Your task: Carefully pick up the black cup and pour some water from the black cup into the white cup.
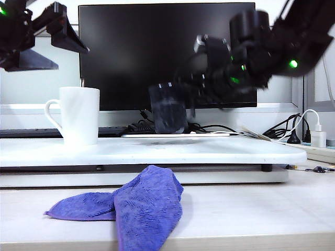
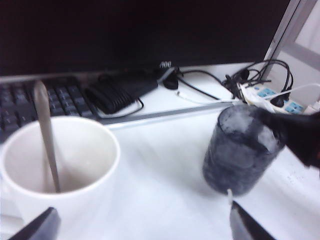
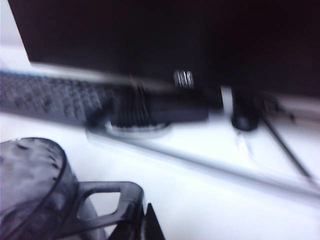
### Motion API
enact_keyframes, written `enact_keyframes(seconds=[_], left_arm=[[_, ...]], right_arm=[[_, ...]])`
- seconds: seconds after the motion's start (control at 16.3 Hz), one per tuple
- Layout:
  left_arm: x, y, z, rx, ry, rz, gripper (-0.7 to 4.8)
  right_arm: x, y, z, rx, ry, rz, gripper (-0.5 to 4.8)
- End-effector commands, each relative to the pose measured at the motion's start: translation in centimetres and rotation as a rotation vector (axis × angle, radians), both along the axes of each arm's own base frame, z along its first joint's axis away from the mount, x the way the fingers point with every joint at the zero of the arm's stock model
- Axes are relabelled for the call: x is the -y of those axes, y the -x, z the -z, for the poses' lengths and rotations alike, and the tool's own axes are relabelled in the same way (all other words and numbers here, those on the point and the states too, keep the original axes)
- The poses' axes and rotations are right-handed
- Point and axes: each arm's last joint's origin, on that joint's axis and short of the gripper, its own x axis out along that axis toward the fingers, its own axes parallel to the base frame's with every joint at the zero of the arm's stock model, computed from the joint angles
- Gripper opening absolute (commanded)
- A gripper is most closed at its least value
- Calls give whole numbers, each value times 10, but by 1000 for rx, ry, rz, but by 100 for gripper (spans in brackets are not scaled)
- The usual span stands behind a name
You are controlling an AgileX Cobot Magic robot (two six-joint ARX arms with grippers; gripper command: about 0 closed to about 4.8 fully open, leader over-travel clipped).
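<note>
The white cup (image 1: 79, 115), a tall mug with its loop handle turned left, stands at the left of the white board (image 1: 220, 150). A metal spoon (image 2: 46, 135) leans inside the white cup (image 2: 60, 160). The black cup (image 1: 167, 110), a dark bumpy glass tumbler, hangs just above the board's middle and looks slightly tilted. My right gripper (image 1: 194, 89) comes in from the right and is shut on the side handle (image 3: 102, 186) of the black cup (image 3: 30, 185). My left gripper (image 1: 52, 49) hangs open, high above the white cup. The water cannot be made out through the dark glass.
A purple cloth (image 1: 141, 204) lies on the table in front of the board. A black monitor (image 1: 167, 52) fills the back, with a keyboard (image 2: 65, 97) and cables (image 1: 141, 126) under it. A power strip (image 2: 272, 97) and white charger (image 1: 317, 137) sit at the right.
</note>
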Motion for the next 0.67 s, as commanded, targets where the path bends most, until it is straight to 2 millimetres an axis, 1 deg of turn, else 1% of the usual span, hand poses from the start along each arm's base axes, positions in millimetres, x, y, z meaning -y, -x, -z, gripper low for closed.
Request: enact_keyframes(seconds=[0.06, 0.25, 0.43, 0.55, 0.67], left_arm=[[-2, 5, -10, 58, -33, -5, 479], [-4, 12, -16, 61, -39, -40, 479], [-5, 18, -16, 34, -77, -39, 479], [-7, 20, -15, 28, -122, -73, 479], [-7, 20, -15, 29, -121, -74, 479]], right_arm=[[-12, -7, -34, 50, -31, -65, -3], [-22, -13, -56, 72, -42, -99, -3], [-33, -16, -83, 116, -63, -115, -3], [-36, -19, -98, 107, -58, -125, -3], [-38, -21, -111, 107, -49, -127, -3]])
